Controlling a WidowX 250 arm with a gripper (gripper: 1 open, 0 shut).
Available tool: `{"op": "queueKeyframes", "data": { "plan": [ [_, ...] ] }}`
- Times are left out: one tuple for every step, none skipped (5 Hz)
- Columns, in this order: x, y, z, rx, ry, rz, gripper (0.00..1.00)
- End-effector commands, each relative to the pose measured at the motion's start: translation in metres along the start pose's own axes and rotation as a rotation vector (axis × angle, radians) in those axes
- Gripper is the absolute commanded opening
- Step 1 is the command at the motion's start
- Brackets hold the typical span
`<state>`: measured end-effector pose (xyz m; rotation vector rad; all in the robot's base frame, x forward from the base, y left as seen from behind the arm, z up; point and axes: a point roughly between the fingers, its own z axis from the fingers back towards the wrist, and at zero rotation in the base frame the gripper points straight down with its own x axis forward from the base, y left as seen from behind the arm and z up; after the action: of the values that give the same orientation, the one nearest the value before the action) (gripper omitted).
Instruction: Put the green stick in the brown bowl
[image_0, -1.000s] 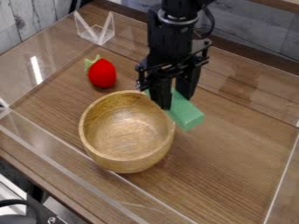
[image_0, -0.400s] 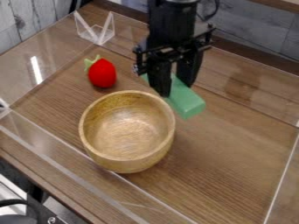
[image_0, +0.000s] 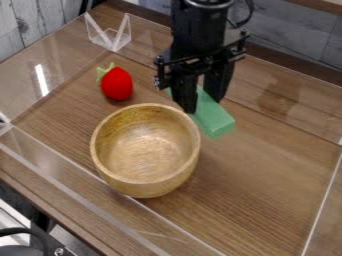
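The task looks well advanced but unfinished: the green stick (image_0: 214, 121) is not in the brown bowl (image_0: 142, 158), and appears beside its far right rim, just outside the hollow as the camera sees it. The gripper (image_0: 195, 90) is closed narrow on the far end of the stick, by the look of it holding it, with the near end sticking out toward the right. Whether the stick is fully clear of the table (image_0: 261, 185) is hard to tell. What is left, I judge, is a short move left and nearer, over the hollow, and then letting go. The stick is a flat, elongated block with straight edges, plain matte mint green. The bowl is round and thick-walled, light brown wood with grain showing inside. The arm's metal parts are dark, angular and jointed. Under it all runs a brown wooden surface with lengthwise grain and seams. Far left of the bowl sits a plump red strawberry toy (image_0: 118, 84) with a green top, and beyond it a whitish, see-through angular piece (image_0: 110, 35).
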<state>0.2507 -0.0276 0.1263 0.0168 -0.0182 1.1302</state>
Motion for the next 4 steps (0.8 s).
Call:
{"op": "queueKeyframes", "data": {
  "plan": [
    [-0.005,-0.001,0.008,-0.018,-0.020,0.052,0.00],
    [-0.011,0.001,0.010,-0.010,-0.026,0.106,0.00],
    [-0.020,0.008,0.014,-0.003,-0.036,0.151,0.00],
    [-0.011,0.017,0.016,-0.005,-0.043,0.173,0.00]
  ]
}}
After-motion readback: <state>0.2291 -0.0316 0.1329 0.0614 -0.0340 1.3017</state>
